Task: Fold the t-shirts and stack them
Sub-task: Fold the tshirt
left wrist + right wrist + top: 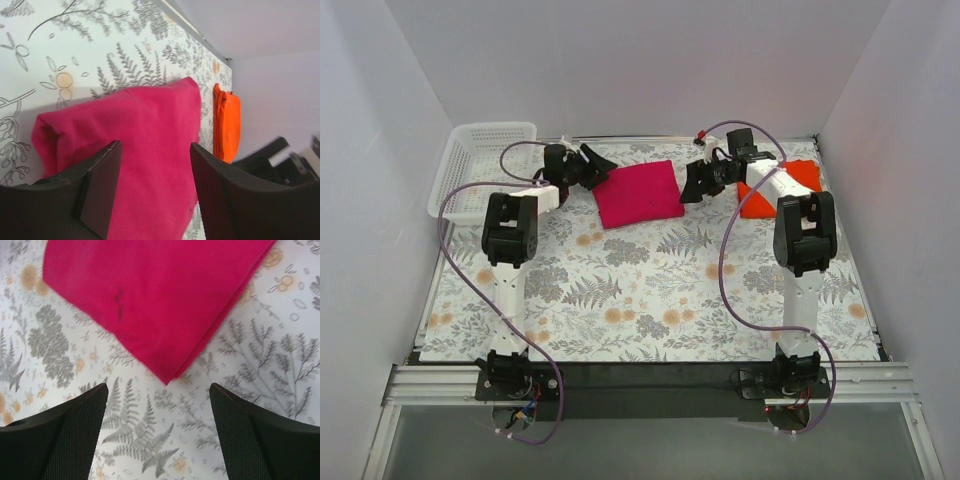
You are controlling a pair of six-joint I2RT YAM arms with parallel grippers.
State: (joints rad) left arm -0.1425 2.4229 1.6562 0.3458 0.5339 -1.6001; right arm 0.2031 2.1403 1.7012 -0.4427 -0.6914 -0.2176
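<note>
The magenta-pink t-shirt (638,194) lies folded into a square at the back middle of the table. It also shows in the left wrist view (135,145) and the right wrist view (155,295). The orange-red t-shirt (790,180) lies folded at the back right, partly hidden by my right arm; it shows in the left wrist view (226,122) too. My left gripper (601,168) is open and empty at the pink shirt's left edge. My right gripper (690,186) is open and empty just off the pink shirt's right corner.
A white lattice basket (480,165) stands at the back left corner. The floral tablecloth (650,290) covers the table. White walls close in the back and both sides.
</note>
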